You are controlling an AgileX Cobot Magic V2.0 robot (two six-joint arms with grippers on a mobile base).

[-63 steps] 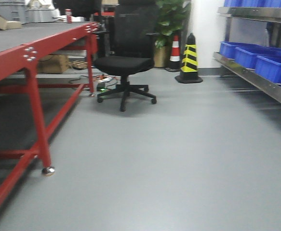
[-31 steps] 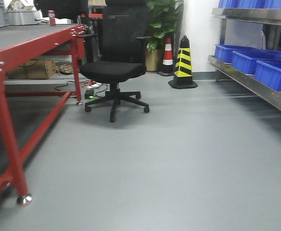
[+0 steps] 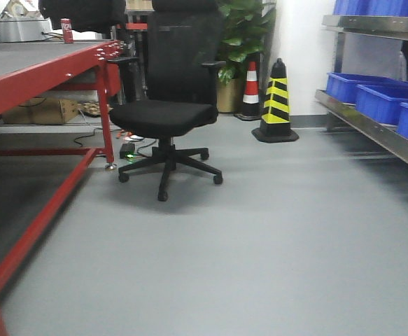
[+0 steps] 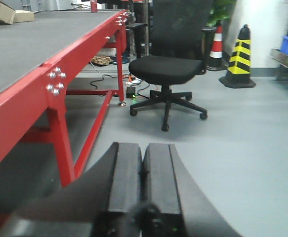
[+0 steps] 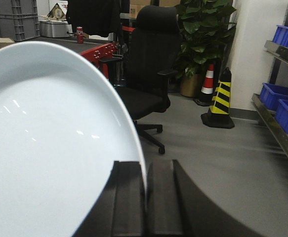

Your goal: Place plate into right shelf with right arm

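My right gripper (image 5: 145,170) is shut on the rim of the white glossy plate (image 5: 50,143), which stands on edge and fills the left of the right wrist view. The right shelf (image 3: 382,133), steel with blue bins (image 3: 361,87), stands at the right edge of the front view and also shows in the right wrist view (image 5: 277,131). My left gripper (image 4: 143,153) is shut and empty, held above the grey floor beside the red-framed table (image 4: 60,64). Neither gripper shows in the front view.
A black office chair (image 3: 165,115) stands ahead at centre-left. A black-and-yellow cone (image 3: 276,105) and a red-and-white cone (image 3: 252,87) stand by the back wall, next to a potted plant (image 3: 242,38). The red table (image 3: 43,73) runs along the left.
The front view has moved forward and swung: the chair and cones look closer, the red table leg has slid out at the left, and the shelf has shifted toward the right edge.
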